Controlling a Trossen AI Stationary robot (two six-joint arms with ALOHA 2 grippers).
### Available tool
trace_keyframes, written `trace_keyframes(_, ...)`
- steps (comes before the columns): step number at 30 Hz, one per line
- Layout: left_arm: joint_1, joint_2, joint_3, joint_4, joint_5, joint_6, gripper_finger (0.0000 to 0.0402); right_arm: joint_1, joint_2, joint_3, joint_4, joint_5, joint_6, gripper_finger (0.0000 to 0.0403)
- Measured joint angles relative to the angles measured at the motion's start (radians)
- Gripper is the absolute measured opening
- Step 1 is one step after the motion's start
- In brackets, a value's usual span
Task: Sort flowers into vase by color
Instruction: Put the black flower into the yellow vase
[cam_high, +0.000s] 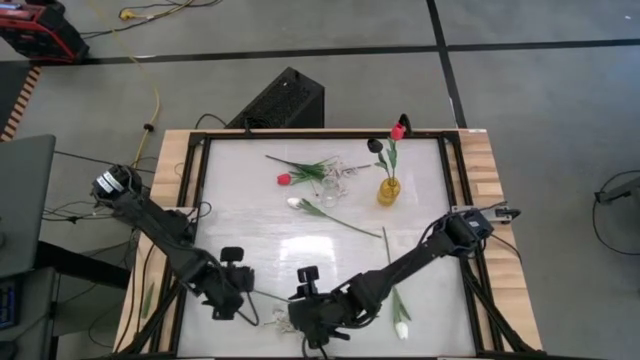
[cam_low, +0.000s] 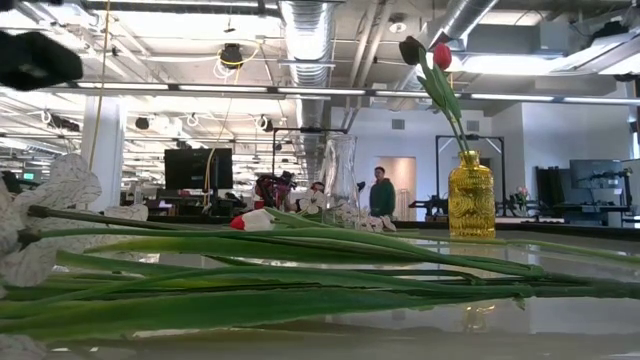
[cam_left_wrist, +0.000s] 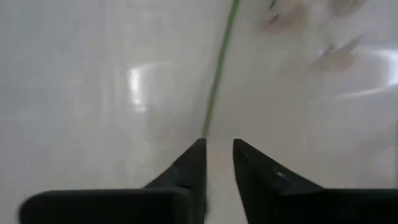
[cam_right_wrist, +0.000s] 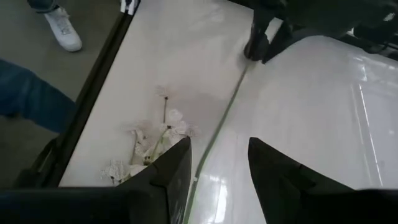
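Glossy white tabletop, framed in black rail with pale wood edging. Near the front edge, towards the left corner, a sprig of small papery white blossoms is laid flat, a separate thin green stem running straight across the surface beside it.

Left gripper is set low over the far end of that stem; its two dark wedge-shaped fingers stand slightly parted with the stem tip just at the gap, nothing clamped. Right gripper is held just beside the blossoms, fingers well apart on either side of the stem, nothing gripped.

Amber ribbed glass vase stands near the back edge, right of centre, upright, holding a red tulip and a dark bloom. A clear glass vase is seen left of it, with a red tulip lying beside. One white tulip lies mid-table, another near the front edge on the right.

A person stands in the room behind; a shoe and jeans are visible beside the table.
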Motion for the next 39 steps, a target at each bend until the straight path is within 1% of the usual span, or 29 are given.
trace_keyframes(2, -0.020, 0.000, -0.037, 0.031, -0.035, 0.001, 0.0110, -0.001, 0.000, 0.000, 0.000, 0.000, -0.007, 0.0184)
trace_keyframes(5, -0.028, 0.000, -0.094, 0.095, -0.042, -0.007, 0.0143, -0.002, 0.000, 0.000, -0.001, 0.000, -0.010, 0.0184)
trace_keyframes(7, -0.030, 0.000, -0.128, 0.151, -0.046, -0.013, 0.0158, -0.002, 0.000, 0.000, -0.001, 0.000, -0.011, 0.0184)
trace_keyframes(12, -0.031, 0.000, -0.204, 0.288, -0.038, 0.015, 0.0169, -0.005, 0.000, 0.000, -0.019, 0.000, -0.013, 0.0184)
trace_keyframes(16, -0.030, 0.000, -0.231, 0.308, -0.025, 0.016, 0.0165, -0.008, 0.000, 0.000, -0.019, 0.001, -0.013, 0.0184)
trace_keyframes(20, -0.035, -0.001, -0.273, 0.340, 0.003, 0.003, 0.0153, -0.008, 0.000, 0.000, -0.023, 0.001, -0.013, 0.0184)
trace_keyframes(24, -0.035, -0.004, -0.313, 0.370, 0.013, -0.047, 0.0136, -0.007, 0.000, 0.000, -0.030, 0.001, -0.013, 0.0184)
trace_keyframes(26, -0.035, -0.006, -0.320, 0.368, 0.014, -0.065, 0.0123, -0.007, 0.000, 0.000, -0.040, 0.001, -0.013, 0.0184)
trace_keyframes(28, -0.035, -0.005, -0.317, 0.362, 0.014, -0.067, 0.0098, -0.007, 0.000, 0.000, -0.049, 0.001, -0.012, 0.0184)
trace_keyframes(32, -0.031, -0.001, -0.288, 0.328, 0.013, -0.066, 0.0020, -0.007, 0.000, 0.000, -0.101, 0.001, 0.013, 0.0184)
trace_keyframes(33, -0.028, 0.000, -0.276, 0.312, 0.013, -0.069, 0.0011, -0.007, 0.000, 0.000, -0.118, 0.001, 0.021, 0.0184)
trace_keyframes(36, -0.014, 0.000, -0.223, 0.250, -0.020, -0.086, 0.0006, -0.005, 0.000, 0.000, -0.160, 0.002, 0.042, 0.0184)
trace_keyframes(39, 0.007, 0.000, -0.143, 0.143, -0.070, -0.080, 0.0002, -0.004, 0.000, 0.000, -0.162, 0.002, 0.046, 0.0184)
